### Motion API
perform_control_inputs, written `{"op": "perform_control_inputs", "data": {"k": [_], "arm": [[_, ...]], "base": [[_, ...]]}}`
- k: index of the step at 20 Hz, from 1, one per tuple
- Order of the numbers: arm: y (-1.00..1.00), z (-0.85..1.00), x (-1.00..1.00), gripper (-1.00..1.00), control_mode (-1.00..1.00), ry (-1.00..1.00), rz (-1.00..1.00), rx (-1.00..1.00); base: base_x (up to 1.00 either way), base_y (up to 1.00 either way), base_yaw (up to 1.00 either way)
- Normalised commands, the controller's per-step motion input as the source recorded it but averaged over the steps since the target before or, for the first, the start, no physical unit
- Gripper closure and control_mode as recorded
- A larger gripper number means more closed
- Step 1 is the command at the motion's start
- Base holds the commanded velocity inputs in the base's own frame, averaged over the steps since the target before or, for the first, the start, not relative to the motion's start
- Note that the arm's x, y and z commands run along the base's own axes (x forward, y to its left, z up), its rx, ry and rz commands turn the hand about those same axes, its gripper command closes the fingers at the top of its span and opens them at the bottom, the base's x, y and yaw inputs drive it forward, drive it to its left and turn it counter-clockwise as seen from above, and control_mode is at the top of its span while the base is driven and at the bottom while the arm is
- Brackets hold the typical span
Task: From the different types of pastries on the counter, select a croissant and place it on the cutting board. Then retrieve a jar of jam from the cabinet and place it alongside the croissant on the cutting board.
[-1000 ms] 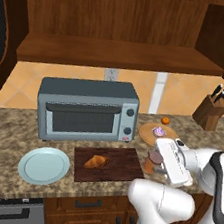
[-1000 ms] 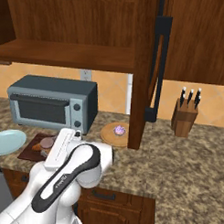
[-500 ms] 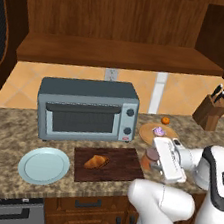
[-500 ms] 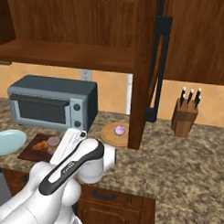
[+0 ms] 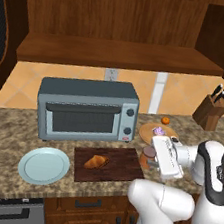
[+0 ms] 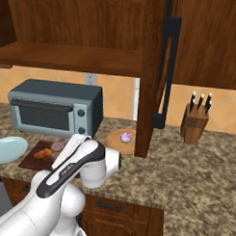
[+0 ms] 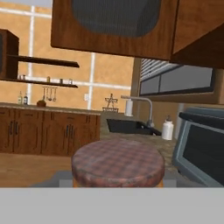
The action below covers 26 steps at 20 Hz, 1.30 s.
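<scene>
Jam jar (image 5: 148, 156) is being carried, pinched in the gripper (image 5: 153, 159), right of the cutting board (image 5: 108, 163); lowering beside the croissant (image 5: 96, 162) comes next.

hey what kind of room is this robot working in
A rendered home kitchen, by the look of it: a toaster oven on a granite counter, a knife block by the wall, and a croissant on a cutting board.

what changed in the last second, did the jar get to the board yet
The gripper, shut on the jam jar, has carried it to the right edge of the cutting board; whether it rests there can't be told. Nothing was let go. The croissant, plate and toaster oven stayed put.
</scene>
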Motion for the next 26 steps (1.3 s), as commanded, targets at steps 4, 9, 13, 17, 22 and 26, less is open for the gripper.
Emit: {"op": "perform_control_inputs", "data": {"k": [4, 9, 13, 17, 22, 26], "arm": [[0.49, -0.56, 0.00, 1.00, -1.00, 0.03, -0.18, 0.00], [0.64, -0.70, 0.00, 1.00, -1.00, 0.00, -0.10, -0.02], [0.58, -0.94, 0.00, 1.00, -1.00, -0.07, 0.00, 0.00], [0.50, -0.99, 0.00, 1.00, -1.00, -0.10, 0.00, 0.07], [0.52, -0.89, 0.03, 1.00, -1.00, -0.02, 0.00, 0.17], [0.62, -0.93, 0.05, 1.00, -1.00, -0.07, -0.01, 0.17]], "base": [[0.00, 0.00, 0.00], [0.00, 0.00, 0.00], [0.00, 0.00, 0.00], [0.00, 0.00, 0.00], [0.00, 0.00, 0.00], [0.00, 0.00, 0.00]]}}
